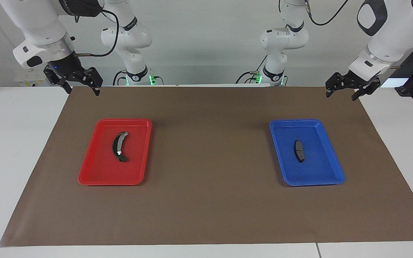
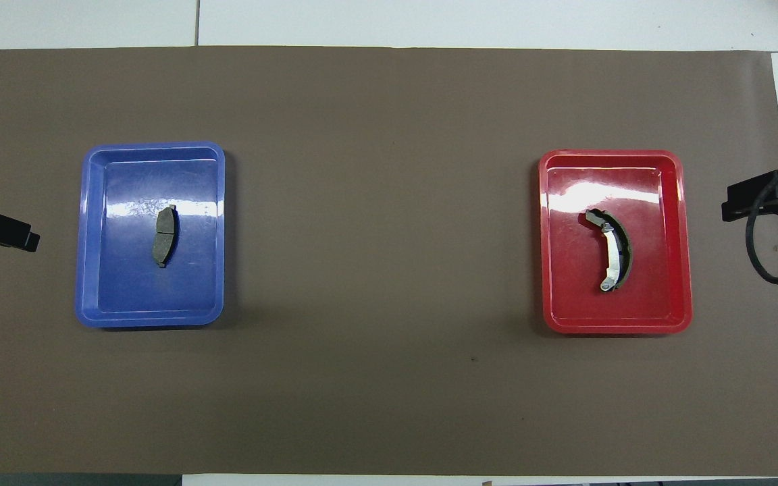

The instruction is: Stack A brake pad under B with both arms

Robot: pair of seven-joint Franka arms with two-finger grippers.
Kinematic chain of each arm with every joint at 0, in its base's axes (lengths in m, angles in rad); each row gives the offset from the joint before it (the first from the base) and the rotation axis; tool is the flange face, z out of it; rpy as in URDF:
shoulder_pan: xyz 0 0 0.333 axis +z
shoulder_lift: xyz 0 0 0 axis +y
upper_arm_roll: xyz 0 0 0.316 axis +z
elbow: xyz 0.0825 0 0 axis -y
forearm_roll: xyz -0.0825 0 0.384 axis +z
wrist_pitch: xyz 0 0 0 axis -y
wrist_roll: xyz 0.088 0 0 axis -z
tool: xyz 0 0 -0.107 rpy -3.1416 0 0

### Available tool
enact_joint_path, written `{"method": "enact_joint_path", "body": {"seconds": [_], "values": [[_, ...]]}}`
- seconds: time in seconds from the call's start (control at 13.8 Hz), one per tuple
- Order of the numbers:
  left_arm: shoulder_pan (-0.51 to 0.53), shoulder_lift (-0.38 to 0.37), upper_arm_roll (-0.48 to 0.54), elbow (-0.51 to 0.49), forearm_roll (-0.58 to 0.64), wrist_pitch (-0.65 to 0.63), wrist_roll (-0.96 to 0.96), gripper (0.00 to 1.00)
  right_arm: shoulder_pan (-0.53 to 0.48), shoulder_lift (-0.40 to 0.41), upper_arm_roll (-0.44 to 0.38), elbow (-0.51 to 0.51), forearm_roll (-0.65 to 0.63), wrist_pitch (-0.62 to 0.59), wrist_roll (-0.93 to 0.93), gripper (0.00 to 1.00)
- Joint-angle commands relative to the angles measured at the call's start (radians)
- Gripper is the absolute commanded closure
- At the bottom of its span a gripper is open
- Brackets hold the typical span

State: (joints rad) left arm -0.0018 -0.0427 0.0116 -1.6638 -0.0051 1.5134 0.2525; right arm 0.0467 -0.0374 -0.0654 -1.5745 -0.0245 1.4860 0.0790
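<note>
The A brake pad point(image 1: 299, 150), short, flat and dark grey, lies in the middle of a blue tray point(image 1: 314, 182) toward the left arm's end of the table; it also shows in the overhead view point(image 2: 165, 235). B point(image 1: 119, 146), the longer black crescent with a silvery band, lies in a red tray point(image 1: 109, 182) toward the right arm's end; it also shows in the overhead view point(image 2: 613, 259). My left gripper point(image 1: 342, 95) hangs open and empty over the middle of the mat's short edge by the blue tray. My right gripper point(image 1: 82, 90) hangs open and empty over the middle of the opposite short edge.
A brown mat point(image 1: 206, 208) covers most of the white table. The two trays sit well apart on it, with bare mat between them. A black cable point(image 2: 767, 256) loops from the right arm by the red tray's end of the mat.
</note>
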Motion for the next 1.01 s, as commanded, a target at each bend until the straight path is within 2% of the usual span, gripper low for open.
{"method": "enact_joint_path", "body": {"seconds": [0.0, 0.51, 0.72, 0.94], "values": [[-0.017, -0.019, 0.014, -0.024, -0.001, 0.025, 0.004, 0.0, -0.011, 0.01, 0.002, 0.014, 0.012, -0.006, -0.019, 0.0], [-0.017, -0.017, 0.011, -0.028, -0.044, 0.076, -0.01, 0.0, -0.011, 0.01, 0.002, 0.014, 0.012, -0.006, -0.019, 0.0], [-0.024, -0.017, 0.01, -0.031, -0.044, 0.076, -0.128, 0.0, -0.011, 0.01, 0.002, 0.014, 0.014, -0.006, -0.018, 0.0], [-0.026, -0.016, 0.008, -0.025, -0.042, 0.077, -0.118, 0.0, -0.011, 0.008, 0.002, 0.014, 0.014, -0.006, -0.018, 0.0]]}}
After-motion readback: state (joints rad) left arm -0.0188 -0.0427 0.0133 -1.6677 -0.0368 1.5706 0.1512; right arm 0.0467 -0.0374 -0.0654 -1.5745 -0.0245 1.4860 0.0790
